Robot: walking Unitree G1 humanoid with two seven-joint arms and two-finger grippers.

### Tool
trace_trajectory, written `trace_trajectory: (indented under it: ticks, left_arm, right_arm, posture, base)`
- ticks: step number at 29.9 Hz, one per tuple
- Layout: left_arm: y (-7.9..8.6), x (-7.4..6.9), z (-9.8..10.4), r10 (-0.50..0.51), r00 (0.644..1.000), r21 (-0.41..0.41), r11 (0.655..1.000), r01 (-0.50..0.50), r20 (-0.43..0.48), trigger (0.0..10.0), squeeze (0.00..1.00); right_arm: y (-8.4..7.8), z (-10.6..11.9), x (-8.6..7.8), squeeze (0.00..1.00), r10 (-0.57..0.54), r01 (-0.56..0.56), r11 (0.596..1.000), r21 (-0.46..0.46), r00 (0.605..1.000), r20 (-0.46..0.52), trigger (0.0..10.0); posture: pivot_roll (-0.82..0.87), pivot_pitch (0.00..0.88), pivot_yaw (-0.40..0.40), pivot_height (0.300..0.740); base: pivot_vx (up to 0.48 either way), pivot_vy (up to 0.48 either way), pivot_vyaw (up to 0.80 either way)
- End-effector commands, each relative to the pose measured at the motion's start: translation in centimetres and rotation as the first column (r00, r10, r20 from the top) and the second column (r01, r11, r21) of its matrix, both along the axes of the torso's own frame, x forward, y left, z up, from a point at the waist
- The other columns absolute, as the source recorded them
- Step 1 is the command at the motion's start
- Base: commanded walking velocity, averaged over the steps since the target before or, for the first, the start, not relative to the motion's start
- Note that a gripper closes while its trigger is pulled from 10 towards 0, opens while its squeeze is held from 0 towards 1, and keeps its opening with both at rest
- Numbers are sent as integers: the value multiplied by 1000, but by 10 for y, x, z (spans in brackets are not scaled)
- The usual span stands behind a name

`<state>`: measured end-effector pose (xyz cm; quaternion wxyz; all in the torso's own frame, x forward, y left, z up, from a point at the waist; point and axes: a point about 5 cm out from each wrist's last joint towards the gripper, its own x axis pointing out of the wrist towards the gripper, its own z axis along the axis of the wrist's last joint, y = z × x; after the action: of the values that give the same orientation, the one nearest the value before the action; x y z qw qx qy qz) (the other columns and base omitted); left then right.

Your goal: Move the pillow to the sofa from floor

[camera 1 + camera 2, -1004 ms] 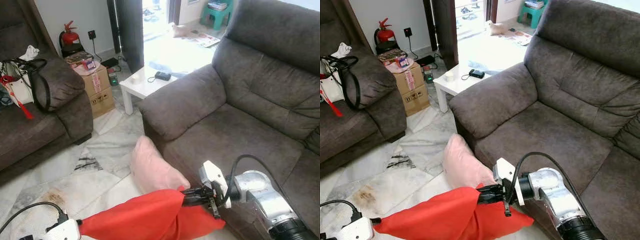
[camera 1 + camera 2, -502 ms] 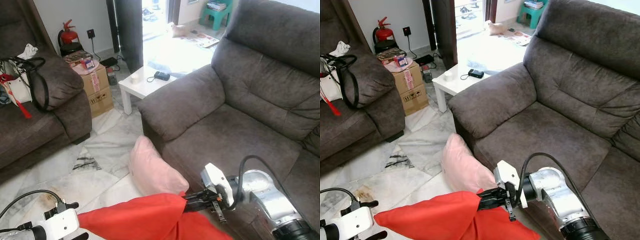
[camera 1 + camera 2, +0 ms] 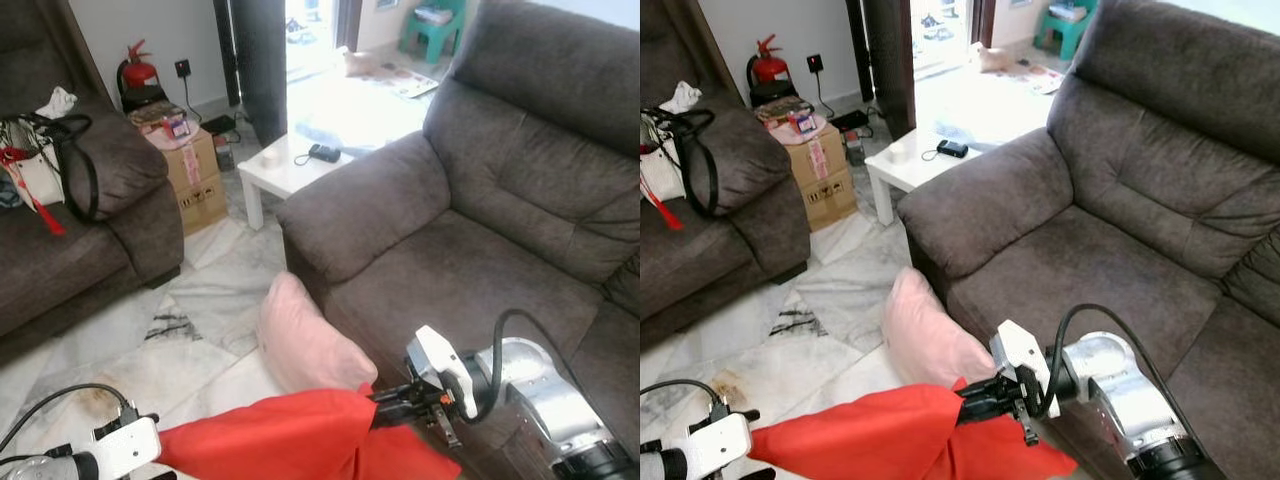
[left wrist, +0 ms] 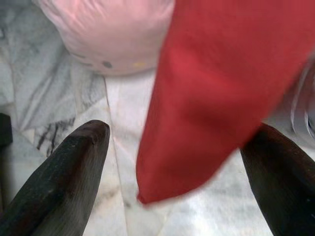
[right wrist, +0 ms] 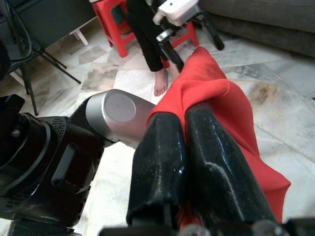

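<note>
Since a second ago your left arm has dropped lower, and its gripper has let go of the red cloth [image 3: 290, 440]; the right gripper [image 3: 385, 408] has edged a little toward the sofa [image 3: 470, 250]. You have a cloth and a pillow down here: the red cloth, off the floor at 6 o'clock, and one pink pillow [image 3: 305, 340] leaning on the sofa front just behind it, at about 12 o'clock from the red. Your right fingers [image 5: 216, 172] are pressed together, pinching the red cloth's edge. In the left wrist view the left gripper [image 4: 177, 177] has its two fingers [image 4: 69, 172] spread wide, the red corner hanging between them untouched. One white side table [image 3: 290, 165] stands at 12 o'clock, one cardboard box [image 3: 190, 170] at 11, one fire extinguisher [image 3: 138, 72] beyond it.
</note>
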<state>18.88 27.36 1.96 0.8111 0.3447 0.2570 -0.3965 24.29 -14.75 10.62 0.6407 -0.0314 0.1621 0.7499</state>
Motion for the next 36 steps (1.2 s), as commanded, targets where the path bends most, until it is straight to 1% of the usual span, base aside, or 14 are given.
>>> trace_trajectory:
  ticks: [1,3,4,7,8,11,12,13,14,15,18,32,36]
  left_arm:
    - [-2,3,-4,1,1000,-10,1000,-1,5,10000,0]
    - [-6,7,-7,-1,1000,-22,1000,1,12,10000,0]
    - [-6,7,-7,-1,1000,-22,1000,1,12,10000,0]
    - [-13,11,-9,-3,1000,-55,998,4,18,10000,0]
    - [-17,12,-11,-5,1000,-73,997,6,14,10000,0]
    - [-21,13,-14,-2,1000,-101,995,1,-2,10000,0]
    - [-22,13,-15,-5,1000,-106,994,4,-8,4863,0]
    - [-24,13,-15,-9,1000,-111,994,8,-9,314,0]
    - [-25,13,-16,-14,1000,-115,993,13,-8,314,0]
    - [-26,13,-17,-14,1000,-126,992,11,-18,0,0]
    - [-29,12,-19,-18,999,-150,989,13,-33,0,0]
    - [-31,6,-22,-12,998,-181,983,1,-59,0,0]
    - [-35,5,-22,-14,998,-195,981,2,-62,0,0]
  right_arm:
    - [4,19,0,0,52,-57,995,86,997,63,10000]
    - [4,20,0,0,47,-52,995,86,997,63,10000]
    - [4,20,0,0,47,-52,995,86,997,63,10000]
    - [4,20,0,0,46,-52,995,85,997,63,10000]
    - [5,20,0,0,45,-50,995,85,997,64,10000]
    - [4,20,0,0,40,-46,995,83,997,65,10000]
    - [4,20,0,0,38,-43,996,82,997,66,10000]
    - [3,21,0,0,36,-41,996,82,997,67,10000]
    - [3,21,0,0,35,-40,996,81,997,67,10000]
    - [3,20,0,0,34,-39,996,80,997,67,10000]
    - [3,20,1,0,29,-34,996,80,997,67,10000]
    - [6,18,3,0,16,-21,997,79,997,71,10000]
    - [7,17,4,0,9,-15,997,76,997,75,10000]
  posture:
    - [61,75,-60,740]
    - [61,75,-60,740]
    - [61,75,-60,740]
    - [55,72,-61,740]
    - [55,72,-61,740]
    - [55,72,-61,740]
    - [46,71,-61,740]
    - [47,72,-62,740]
    - [47,72,-62,740]
    - [47,72,-63,740]
    - [46,75,-64,740]
    - [50,73,-62,740]
    - [48,73,-60,740]
  base:
    - [0,0,0]
    - [0,0,0]
    - [0,0,0]
    - [0,0,0]
    - [0,0,0]
    - [0,0,0]
    - [0,0,0]
    - [0,0,0]
    - [0,0,0]
    - [0,0,0]
    - [0,0,0]
    - [0,0,0]
    - [0,0,0]
